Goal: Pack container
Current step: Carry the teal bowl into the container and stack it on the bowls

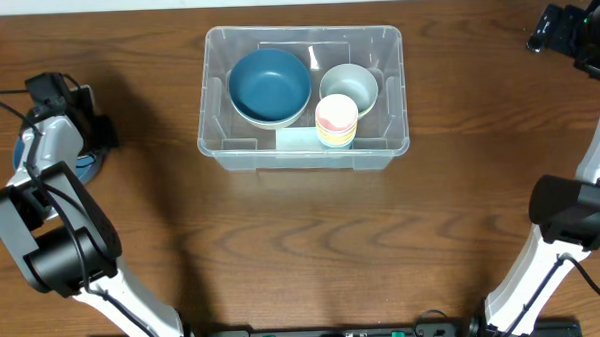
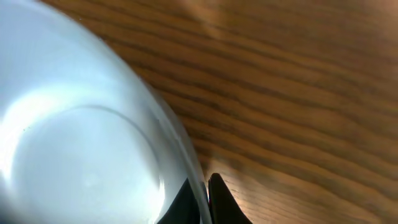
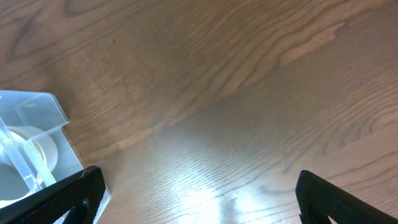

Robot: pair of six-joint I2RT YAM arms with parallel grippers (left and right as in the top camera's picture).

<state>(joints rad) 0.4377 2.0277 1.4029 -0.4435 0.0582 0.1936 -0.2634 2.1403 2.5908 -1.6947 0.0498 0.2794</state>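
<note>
Brown wood-grain table fills the overhead view, and the container sits at its far middle, well apart from both arms. It already holds a blue bowl, a grey bowl and stacked cups, set side by side so they fill the floor; free room looks scarce, so I judge another bowl would have to nest in one already there. At the table's left edge the left arm bends low over a loose bowl, mostly hidden beneath it and, by the task, probably due for packing. From the left wrist, that bowl's pale glossy inside fills the left half of the picture, and the left tool is closed on its thin rim, one finger inside and one outside, a pinch that suits a lift by the edge. From the right wrist, the right tool stands wide open and empty above bare wood, with only a corner of the container at the left; it seems parked aside to leave the way clear.
</note>
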